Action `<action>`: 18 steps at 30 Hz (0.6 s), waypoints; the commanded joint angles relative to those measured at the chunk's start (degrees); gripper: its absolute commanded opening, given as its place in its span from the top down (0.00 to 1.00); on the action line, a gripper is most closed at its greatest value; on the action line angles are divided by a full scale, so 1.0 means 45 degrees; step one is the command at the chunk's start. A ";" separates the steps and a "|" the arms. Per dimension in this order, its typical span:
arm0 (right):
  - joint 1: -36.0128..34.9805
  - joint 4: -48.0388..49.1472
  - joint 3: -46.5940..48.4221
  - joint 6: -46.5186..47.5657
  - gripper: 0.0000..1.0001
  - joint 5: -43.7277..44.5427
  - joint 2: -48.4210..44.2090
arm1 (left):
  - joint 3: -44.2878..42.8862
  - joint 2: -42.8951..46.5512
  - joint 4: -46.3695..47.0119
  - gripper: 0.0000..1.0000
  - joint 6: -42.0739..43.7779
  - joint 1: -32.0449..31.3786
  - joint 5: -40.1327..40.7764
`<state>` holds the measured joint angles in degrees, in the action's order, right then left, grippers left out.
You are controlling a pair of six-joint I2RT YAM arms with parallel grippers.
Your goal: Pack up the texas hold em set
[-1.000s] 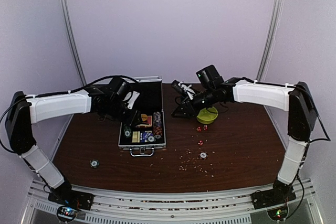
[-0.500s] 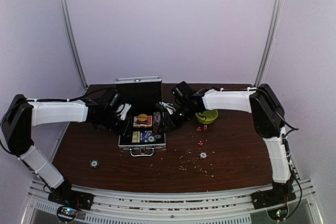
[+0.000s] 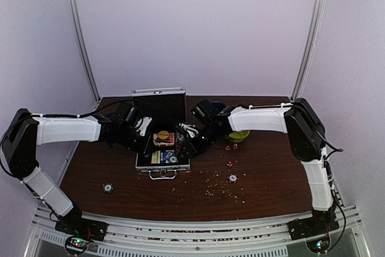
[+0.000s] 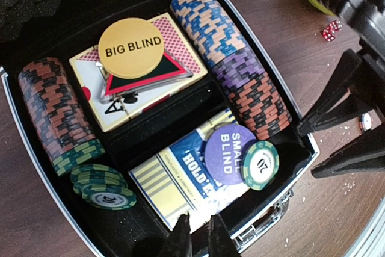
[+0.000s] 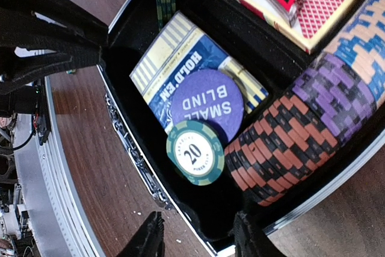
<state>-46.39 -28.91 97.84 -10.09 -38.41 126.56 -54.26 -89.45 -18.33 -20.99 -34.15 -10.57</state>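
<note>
1. Brown table (image 3: 277, 173) and pale walls all round make up your work spot. The silver case (image 3: 161, 165) sits open near the middle, with its lid up at the back.
2. A lot is packed already. Inside you can see the chip rows (image 4: 231, 64) down both sides. The red card box (image 4: 180, 41) has the red triangle (image 4: 147, 79) and the gold BIG BLIND button (image 4: 131, 47) on top. The blue card box (image 4: 174, 179) has the purple SMALL BLIND button (image 4: 228, 151) on it.
3. One green 20 chip (image 5: 195, 151) lies loose, partly on the purple button and right next to a chip row.
4. Your right gripper (image 5: 198, 236) hangs over the near edge of the case. Its fingers are wide apart and hold nothing.
5. Your left gripper (image 4: 200, 239) is over the case edge too. Its fingers are almost pressed together, with nothing between them.
6. Some jobs are left. The little red dice (image 3: 229, 147) lie on the table by the yellow-green bowl (image 3: 239, 135). One stray chip (image 3: 108, 188) sits far left and another round piece (image 3: 233, 178) sits right of the case. The lid is not shut yet.
7. One second ago your right arm was up over the bowl — now it has swung across to the case. Your left arm has dropped lower beside the case.
</note>
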 commanded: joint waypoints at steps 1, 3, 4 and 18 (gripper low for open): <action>-0.0369 0.0117 -0.0472 -0.0162 0.60 0.0501 -0.0754 | 0.0212 -0.0089 0.0617 0.90 -0.0091 0.0093 -0.0220; -0.0500 0.0097 -0.0352 -0.0179 0.61 0.0419 -0.0500 | 0.0240 -0.0157 0.0662 0.90 -0.0091 0.0105 -0.0279; -0.0543 0.0069 -0.0231 -0.0190 0.61 0.0412 -0.0306 | 0.0268 -0.0200 0.0700 0.90 -0.0099 0.0101 -0.0319; -0.0606 0.0009 0.1010 -0.0786 0.63 0.0785 0.1018 | 0.0775 -0.0830 0.1570 0.95 -0.0286 0.0081 -0.1258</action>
<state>-48.80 -28.91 100.73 -12.05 -36.62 129.47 -51.05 -91.11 -15.62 -21.63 -34.15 -13.43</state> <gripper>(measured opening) 0.373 0.062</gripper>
